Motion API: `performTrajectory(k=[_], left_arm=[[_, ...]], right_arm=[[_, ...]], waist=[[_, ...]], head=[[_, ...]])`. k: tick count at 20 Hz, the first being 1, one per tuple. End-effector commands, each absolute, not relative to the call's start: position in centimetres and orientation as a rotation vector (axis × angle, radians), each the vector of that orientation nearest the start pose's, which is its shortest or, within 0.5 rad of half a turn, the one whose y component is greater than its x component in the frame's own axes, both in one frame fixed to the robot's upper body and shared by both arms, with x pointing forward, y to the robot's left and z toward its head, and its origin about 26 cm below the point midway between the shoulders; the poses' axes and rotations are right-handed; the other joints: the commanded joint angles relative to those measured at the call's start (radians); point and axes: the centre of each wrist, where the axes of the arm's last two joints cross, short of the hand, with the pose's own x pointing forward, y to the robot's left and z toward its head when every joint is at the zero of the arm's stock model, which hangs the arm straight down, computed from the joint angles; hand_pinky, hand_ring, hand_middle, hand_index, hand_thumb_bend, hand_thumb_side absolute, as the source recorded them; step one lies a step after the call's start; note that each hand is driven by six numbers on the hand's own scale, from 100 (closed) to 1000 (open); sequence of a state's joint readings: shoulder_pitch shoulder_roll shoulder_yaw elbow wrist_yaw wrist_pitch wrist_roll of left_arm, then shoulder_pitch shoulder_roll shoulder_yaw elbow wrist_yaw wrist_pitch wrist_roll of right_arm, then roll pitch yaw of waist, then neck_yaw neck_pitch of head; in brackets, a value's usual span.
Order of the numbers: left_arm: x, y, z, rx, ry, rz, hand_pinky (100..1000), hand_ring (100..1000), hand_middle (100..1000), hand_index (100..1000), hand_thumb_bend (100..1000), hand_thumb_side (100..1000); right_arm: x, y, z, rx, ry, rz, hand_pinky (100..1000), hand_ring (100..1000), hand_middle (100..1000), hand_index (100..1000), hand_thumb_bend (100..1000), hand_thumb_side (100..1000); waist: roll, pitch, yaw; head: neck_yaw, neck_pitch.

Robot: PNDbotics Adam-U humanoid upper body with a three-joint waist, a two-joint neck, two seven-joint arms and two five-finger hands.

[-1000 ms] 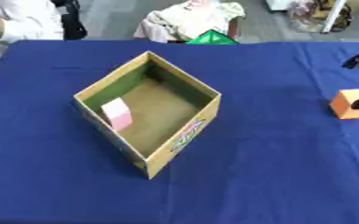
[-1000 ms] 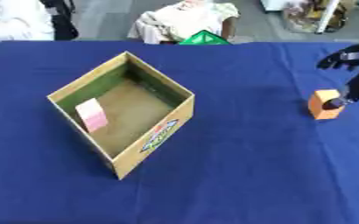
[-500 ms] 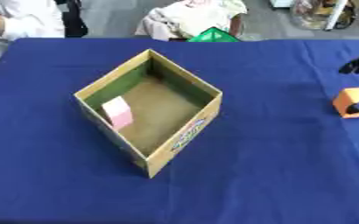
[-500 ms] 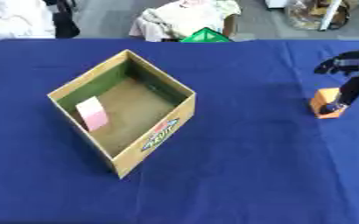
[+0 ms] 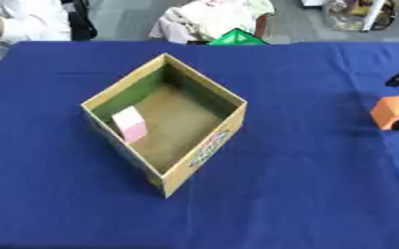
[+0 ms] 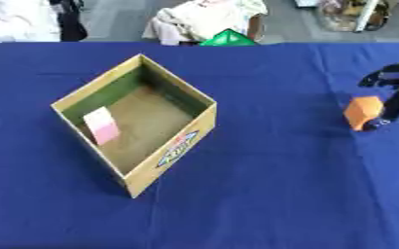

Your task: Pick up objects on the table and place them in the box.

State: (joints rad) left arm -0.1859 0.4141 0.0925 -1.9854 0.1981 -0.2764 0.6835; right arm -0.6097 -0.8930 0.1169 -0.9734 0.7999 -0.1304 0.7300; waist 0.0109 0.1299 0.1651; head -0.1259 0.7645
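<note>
One open cardboard box (image 6: 135, 124) sits turned cornerwise on the blue-covered worktop (image 6: 262, 194), printed lettering showing on its near right wall. Inside the box, a pink and white block (image 6: 101, 126) leans against the left inner wall, resting on the brown floor of the box. Well to the right of the box, an orange block (image 6: 363, 112) stands on the cloth near the worktop's right edge. The robot's right hand (image 6: 396, 92), black, reaches in from the right side and is at the orange block: one dark finger runs down along the block's right face to the cloth, while others arch above and behind it. Whether the fingers actually clasp the block or only touch it cannot be told from either eye view. The left hand shows in neither view. Beyond the far edge of the worktop, behind the box, a green triangular object (image 6: 226, 38) peeks above the cloth. The orange block remains outside the box, apart from it, with bare blue cloth lying between the two.
</note>
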Motion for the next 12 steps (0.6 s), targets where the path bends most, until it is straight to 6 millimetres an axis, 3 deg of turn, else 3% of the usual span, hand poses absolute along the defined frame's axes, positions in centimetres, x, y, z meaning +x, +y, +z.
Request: performTrajectory(k=[1, 7, 12], left_arm=[[28.6, 30.9, 19.2, 0.382, -2.464, 0.542, 847, 659, 730, 849, 528, 958], [28.6, 30.8, 19.2, 0.38, -2.461, 0.543, 847, 659, 730, 849, 526, 960], [28.6, 30.9, 19.1, 0.381, -2.459, 0.545, 847, 658, 729, 848, 525, 961]], right_arm=[[38.4, -49.2, 19.9, -0.872, -0.626, 1.407, 890, 967, 934, 992, 581, 288], [38.9, -49.0, 19.4, -0.877, -0.62, 1.409, 861, 940, 905, 964, 572, 279], [39.3, -48.8, 18.9, -0.933, -0.637, 1.419, 758, 828, 740, 809, 550, 261]], waist=[[0.001, -0.01, -0.001], [0.001, -0.008, -0.001], [0.002, -0.007, 0.002]], head=[[-0.001, -0.004], [-0.009, -0.007], [-0.011, -0.008]])
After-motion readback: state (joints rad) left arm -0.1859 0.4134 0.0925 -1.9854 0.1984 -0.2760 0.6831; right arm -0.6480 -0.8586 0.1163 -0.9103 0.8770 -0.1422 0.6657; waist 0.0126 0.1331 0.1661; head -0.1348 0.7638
